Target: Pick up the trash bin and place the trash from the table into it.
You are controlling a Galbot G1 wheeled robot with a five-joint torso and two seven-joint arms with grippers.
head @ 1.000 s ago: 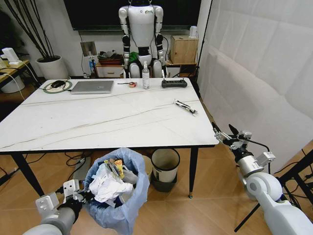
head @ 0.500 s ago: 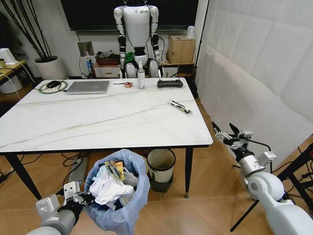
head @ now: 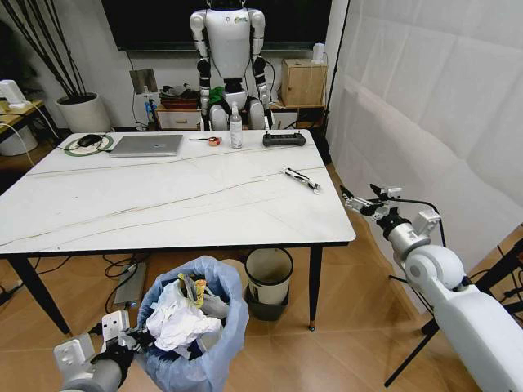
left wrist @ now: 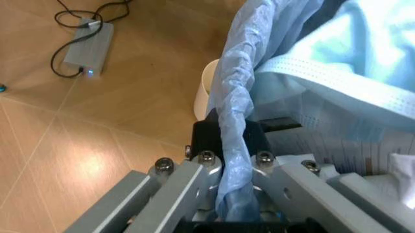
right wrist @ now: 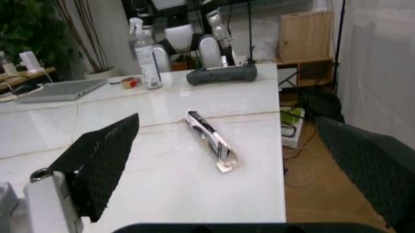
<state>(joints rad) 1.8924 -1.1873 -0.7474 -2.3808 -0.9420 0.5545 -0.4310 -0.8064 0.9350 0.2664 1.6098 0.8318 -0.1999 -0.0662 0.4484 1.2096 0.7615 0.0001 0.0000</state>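
below the table edge: bin held low, right gripper raised beside the last wrapper

from the head view, the left arm reaches forward and low, its left gripper (head: pixel 131 339) at the near-left side of the trash bin (head: pixel 196 327), which hangs off the floor in front of the table (head: pixel 163 196). the bin stands roughly upright, mouth up, its light-blue bag billowing over the rim and stuffed with crumpled white tissue and a yellow wrapper. the right arm stretches forward from the lower right, elbow bent, forearm aimed toward the table's right edge; the right gripper (head: pixel 362 199) sits just off that edge, at about tabletop height, fingers spread and holding nothing. one piece of trash (head: pixel 301 177) — a slim rolled wrapper — lies on the table near the right edge, its long axis running diagonally from far-left to near-right. a silver laptop (head: pixel 147 145), a spray bottle (head: pixel 235 126) and a black controller (head: pixel 283 139) stand along the far edge.

from the left wrist view, the left gripper's fingers (left wrist: pixel 194 174) are closed tight on the twisted blue bag at the bin's rim (left wrist: pixel 236 121), the plastic pinched between them; wooden floor lies below.

from the right wrist view, the two dark padded fingers (right wrist: pixel 104 155) stand wide apart, empty, with the wrapper (right wrist: pixel 211 141) lying on the marble between and beyond them, its near end pointing toward the gripper.
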